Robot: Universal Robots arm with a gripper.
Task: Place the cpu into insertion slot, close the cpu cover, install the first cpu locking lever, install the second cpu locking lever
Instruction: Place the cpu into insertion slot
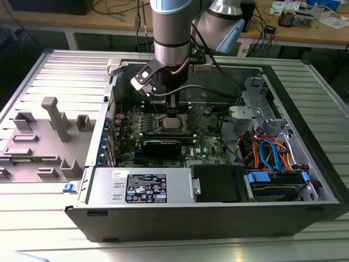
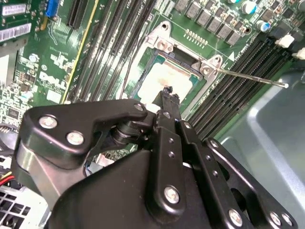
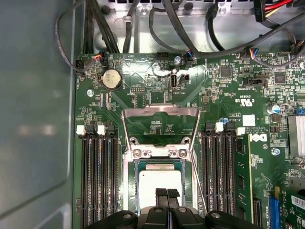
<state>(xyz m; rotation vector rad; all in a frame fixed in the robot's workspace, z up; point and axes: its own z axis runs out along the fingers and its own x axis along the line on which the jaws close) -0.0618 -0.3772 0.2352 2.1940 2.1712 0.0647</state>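
The cpu (image 3: 159, 181) lies flat in the insertion slot (image 3: 135, 188), its pale metal top (image 2: 159, 81) facing up. My gripper (image 3: 167, 193) hangs right over the cpu with its two black fingertips (image 2: 166, 91) pressed together, holding nothing. The cpu cover (image 3: 160, 112) stands swung open, away from the socket, and green board shows through its square cut-out. A thin metal locking lever (image 2: 252, 78) sticks out unlatched beside the socket. In the exterior view the gripper (image 1: 173, 115) reaches down into the open computer case onto the cpu (image 1: 173, 123).
Long black memory slots (image 3: 97, 176) flank the socket on both sides (image 3: 220, 171). A black card (image 1: 163, 145) lies just in front of the socket. Cables (image 1: 267, 150) and a drive bay (image 1: 272, 180) fill the exterior view's right. A grey fixture block (image 1: 52, 117) stands on the table outside the case.
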